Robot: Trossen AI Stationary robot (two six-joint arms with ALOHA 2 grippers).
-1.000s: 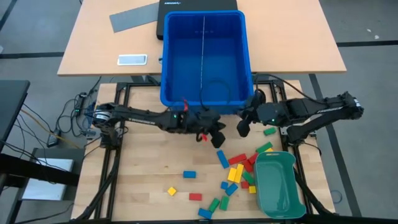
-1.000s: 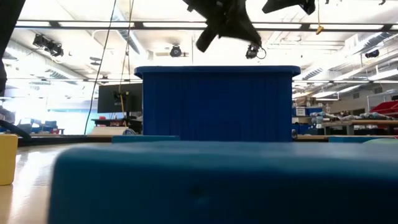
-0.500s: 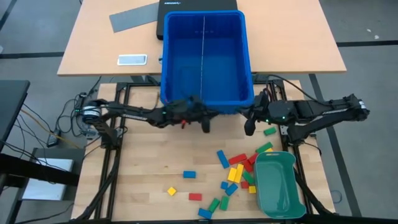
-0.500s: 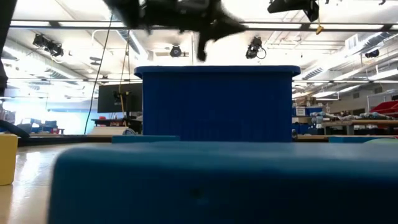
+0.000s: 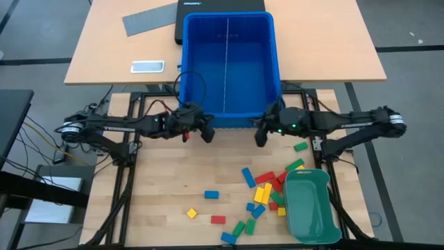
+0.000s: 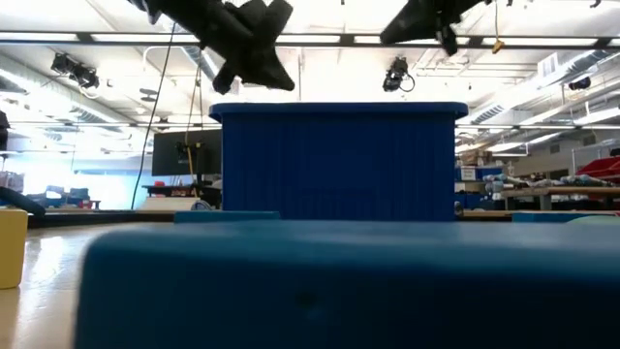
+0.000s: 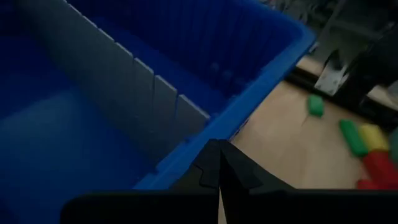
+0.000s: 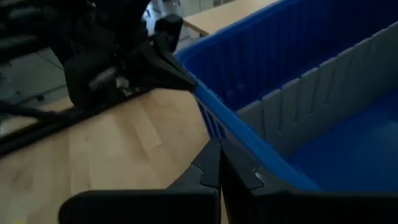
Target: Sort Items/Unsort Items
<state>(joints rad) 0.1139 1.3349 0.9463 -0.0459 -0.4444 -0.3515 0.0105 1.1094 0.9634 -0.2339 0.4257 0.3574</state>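
Both pincers, left (image 5: pixel 207 134) and right (image 5: pixel 259 137), hang closed and empty at the blue bin's (image 5: pixel 229 111) 6 o'clock rim; blocks (image 5: pixel 262 193) lie scattered at 5 o'clock.

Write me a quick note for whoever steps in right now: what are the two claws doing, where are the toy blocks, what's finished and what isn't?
Left gripper: shut, empty, at the blue bin's near rim, left side.
Right gripper: shut, empty, at the same rim, right side.
Blocks: all scattered on the wooden table, most beside the green tray.
Done: nothing visible in the bin; only its grey divider shows.
Left: every block.
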